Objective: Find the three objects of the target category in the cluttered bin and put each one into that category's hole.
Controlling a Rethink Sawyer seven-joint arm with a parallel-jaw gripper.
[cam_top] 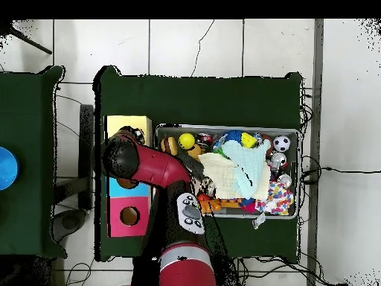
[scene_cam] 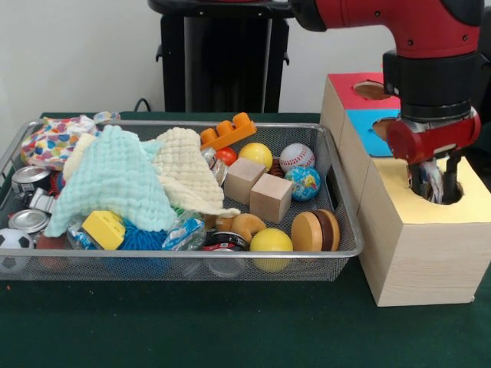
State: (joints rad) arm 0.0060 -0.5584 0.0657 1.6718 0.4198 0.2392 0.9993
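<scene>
at the far left corner of the bin (scene_cam: 337, 253) a spotted cloth (scene_cam: 52, 142) lies beside the mint-green cloth (scene_cam: 111, 180) and cream cloth (scene_cam: 184, 169). at right, the gripper (scene_cam: 434, 182) stands in the yellow box's hole (scene_cam: 460, 195), fingers closed on another spotted cloth (scene_cam: 434, 176). it should probably release only once the fabric hangs inside the rim, then lift straight up.

We see even, bright indoor light from above. Soft shadows fall under the bin (scene_cam: 337, 261) on the green table (scene_cam: 230, 330). Mild glare marks the balls; the front view stays slightly soft.
</scene>
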